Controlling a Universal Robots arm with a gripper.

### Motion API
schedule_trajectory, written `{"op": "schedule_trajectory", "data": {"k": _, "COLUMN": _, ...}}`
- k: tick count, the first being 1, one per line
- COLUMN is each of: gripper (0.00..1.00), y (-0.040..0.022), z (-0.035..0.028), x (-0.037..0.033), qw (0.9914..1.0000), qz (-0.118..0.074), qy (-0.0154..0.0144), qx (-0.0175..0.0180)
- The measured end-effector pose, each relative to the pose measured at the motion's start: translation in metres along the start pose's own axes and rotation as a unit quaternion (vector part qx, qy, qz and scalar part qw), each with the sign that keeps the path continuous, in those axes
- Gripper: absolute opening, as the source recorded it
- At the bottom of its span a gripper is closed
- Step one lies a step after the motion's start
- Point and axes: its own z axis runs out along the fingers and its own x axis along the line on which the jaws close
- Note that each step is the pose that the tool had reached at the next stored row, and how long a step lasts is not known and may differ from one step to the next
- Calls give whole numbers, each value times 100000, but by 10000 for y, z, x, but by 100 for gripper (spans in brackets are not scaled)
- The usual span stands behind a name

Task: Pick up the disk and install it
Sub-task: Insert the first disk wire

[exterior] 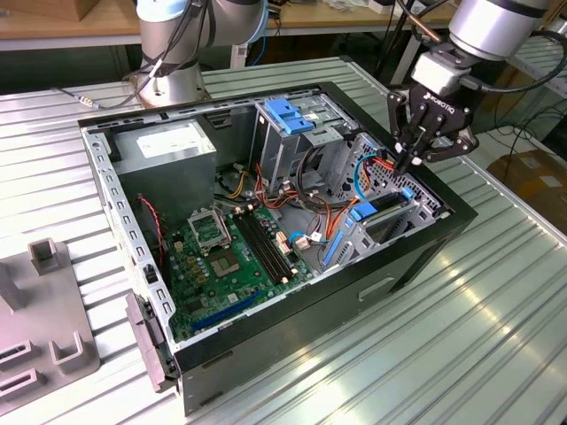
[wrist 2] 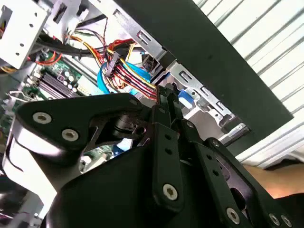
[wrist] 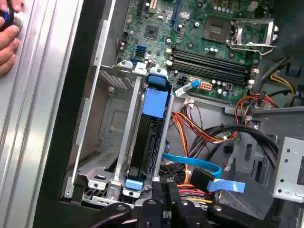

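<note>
The slatted metal table (exterior: 496, 345) took up most of the scene, with an open black PC case (exterior: 292, 336) lying on its side on it. Inside, the green motherboard (exterior: 230, 257) covered the floor of the case toward the exterior view's left, a grey power supply (exterior: 168, 150) sat at the far left corner, and a metal drive cage with a blue plastic bracket (exterior: 288, 115) on top stood at the far middle.

The arm came in from the upper right of the exterior view, and the gripper (exterior: 415, 162) hung just above the right end of the case, over a bundle of red, yellow and blue cables (wrist 2: 126, 71). Its fingers (wrist 2: 166, 107) looked drawn in close together with something thin between them, most likely a cable.

The disk (wrist: 149, 137) sat on edge in the slotted bay at that right end, blue carrier rail showing along its top, right under the gripper but not touching as far as I could tell.

A person's hand (wrist: 8, 42) rested on the table beside the case in the first wrist view.
</note>
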Motion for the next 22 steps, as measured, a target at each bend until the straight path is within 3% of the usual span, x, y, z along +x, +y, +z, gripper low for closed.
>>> {"op": "schedule_trajectory", "data": {"k": 2, "gripper": 16, "y": 1, "z": 4, "x": -1, "qw": 99975, "qz": 2247, "qy": -64, "qx": -8}}
{"op": "schedule_trajectory", "data": {"k": 3, "gripper": 16, "y": 45, "z": 13, "x": -7, "qw": 99913, "qz": 4160, "qy": -132, "qx": -16}}
{"op": "schedule_trajectory", "data": {"k": 5, "gripper": 16, "y": 66, "z": 20, "x": -11, "qw": 99897, "qz": 4526, "qy": -144, "qx": -13}}
{"op": "schedule_trajectory", "data": {"k": 8, "gripper": 16, "y": 66, "z": 35, "x": -11, "qw": 99803, "qz": 6265, "qy": -171, "qx": -19}}
{"op": "schedule_trajectory", "data": {"k": 11, "gripper": 16, "y": 80, "z": 54, "x": 63, "qw": 99779, "qz": 6647, "qy": -159, "qx": -23}}
{"op": "schedule_trajectory", "data": {"k": 16, "gripper": 16, "y": 146, "z": 104, "x": 84, "qw": 99779, "qz": 6647, "qy": -148, "qx": -26}}
{"op": "schedule_trajectory", "data": {"k": 22, "gripper": 16, "y": 159, "z": 119, "x": 114, "qw": 99759, "qz": 6944, "qy": -127, "qx": -28}}
